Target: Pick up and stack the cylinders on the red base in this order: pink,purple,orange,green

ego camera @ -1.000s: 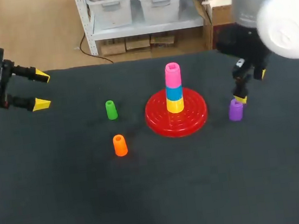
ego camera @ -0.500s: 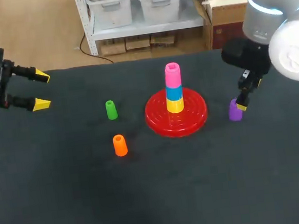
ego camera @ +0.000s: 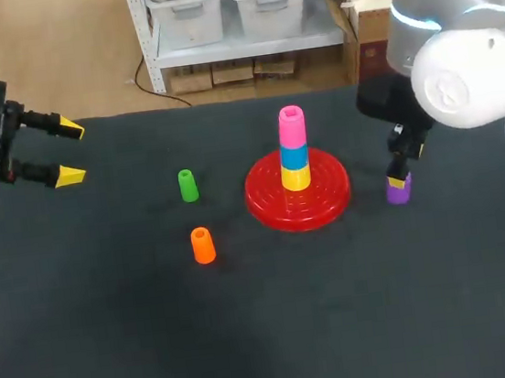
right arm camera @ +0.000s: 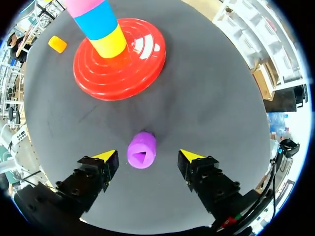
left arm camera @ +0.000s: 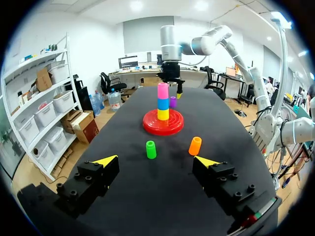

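Here, the red base (ego camera: 273,207) is loaded with a yellow piece (ego camera: 296,179), a blue piece (ego camera: 295,157) and, topmost, the pink cylinder (ego camera: 292,127). Toward the right edge of the table (ego camera: 343,325), the purple cylinder (right arm camera: 141,150) is flanked, untouched, by the parted fingers of the right gripper (right arm camera: 147,156). The left gripper (ego camera: 71,153) is held apart at the far left corner.

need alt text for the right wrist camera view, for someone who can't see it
A small purple plastic cylinder stands upright on the black table between the right gripper's open yellow-tipped fingers, touching neither. Ahead sits the round red ridged base with a yellow cylinder, a blue cylinder and a pink cylinder stacked on it, and a small orange cylinder beyond.
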